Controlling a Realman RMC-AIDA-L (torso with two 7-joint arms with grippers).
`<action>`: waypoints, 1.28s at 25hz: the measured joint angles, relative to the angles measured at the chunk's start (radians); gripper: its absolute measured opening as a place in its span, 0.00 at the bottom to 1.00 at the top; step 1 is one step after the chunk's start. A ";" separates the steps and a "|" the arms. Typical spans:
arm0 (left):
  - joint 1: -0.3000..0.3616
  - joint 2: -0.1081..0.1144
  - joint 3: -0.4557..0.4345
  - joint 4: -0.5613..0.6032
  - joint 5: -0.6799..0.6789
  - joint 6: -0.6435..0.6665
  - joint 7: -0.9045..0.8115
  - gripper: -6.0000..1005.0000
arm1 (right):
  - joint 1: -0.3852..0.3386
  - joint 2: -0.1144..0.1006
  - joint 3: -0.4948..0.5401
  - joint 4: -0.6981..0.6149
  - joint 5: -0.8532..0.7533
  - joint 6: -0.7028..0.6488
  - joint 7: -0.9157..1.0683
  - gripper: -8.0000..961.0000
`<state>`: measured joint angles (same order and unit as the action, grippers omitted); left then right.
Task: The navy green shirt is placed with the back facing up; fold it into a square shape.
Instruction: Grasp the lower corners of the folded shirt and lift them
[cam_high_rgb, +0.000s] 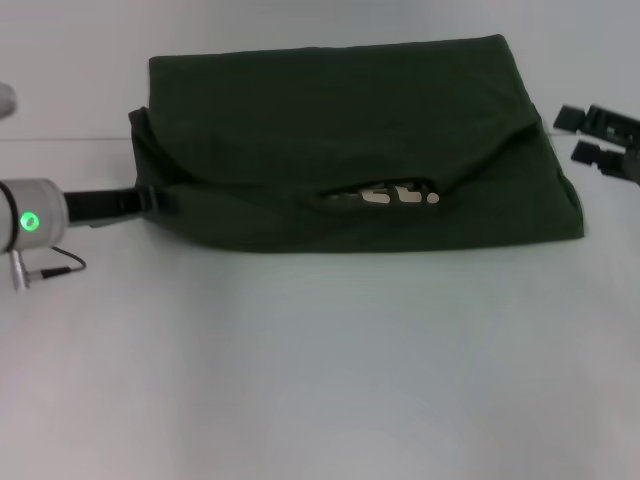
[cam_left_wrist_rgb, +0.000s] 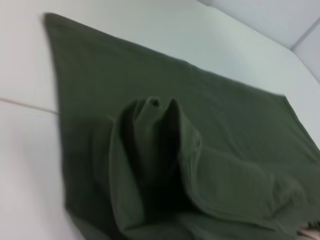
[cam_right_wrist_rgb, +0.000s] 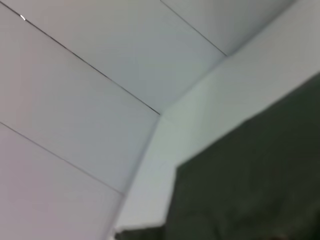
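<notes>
Olive-green cotton, matte and soft, lies across the far half of the white bench (cam_high_rgb: 320, 380): the navy green shirt (cam_high_rgb: 340, 120), already doubled into a wide rectangle with a loose flap sagging along its near edge, where a gap shows a bit of pale print (cam_high_rgb: 400, 194). The left pincer (cam_high_rgb: 160, 198) reaches in low from the robot's left and meets the shirt's left edge; its tips are lost against the dark cloth, but they are closing on the fabric. The left wrist view shows a raised, bunched ridge of cloth (cam_left_wrist_rgb: 155, 145) on the otherwise flat panel, which suggests a gathered hem or sleeve there. The right pincer (cam_high_rgb: 595, 138) sits just off the shirt's right side, fingers spread and holding nothing, clear of the cloth. The step in hand looks like gripping the near flap at both its left and right ends, to move it with both pincers. To do it well, I judge both pincers should catch the flap at its ends, lift only slightly so the lower layers do not drag, travel together, and lay the flap flat before letting go.
</notes>
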<state>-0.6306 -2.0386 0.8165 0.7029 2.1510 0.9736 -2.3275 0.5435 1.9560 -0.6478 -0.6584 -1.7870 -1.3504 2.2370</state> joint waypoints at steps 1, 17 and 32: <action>-0.003 0.010 0.000 0.001 0.000 0.001 -0.022 0.01 | 0.002 -0.008 -0.004 -0.002 -0.024 -0.001 0.012 0.93; -0.050 0.038 -0.002 -0.003 0.051 0.004 -0.126 0.01 | 0.210 -0.131 -0.043 -0.068 -0.662 0.021 0.361 0.92; -0.059 0.032 -0.003 0.003 0.050 0.019 -0.129 0.01 | 0.301 -0.034 -0.133 0.009 -0.887 0.275 0.395 0.91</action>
<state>-0.6895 -2.0063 0.8137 0.7057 2.2013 0.9927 -2.4565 0.8448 1.9220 -0.7808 -0.6492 -2.6743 -1.0751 2.6322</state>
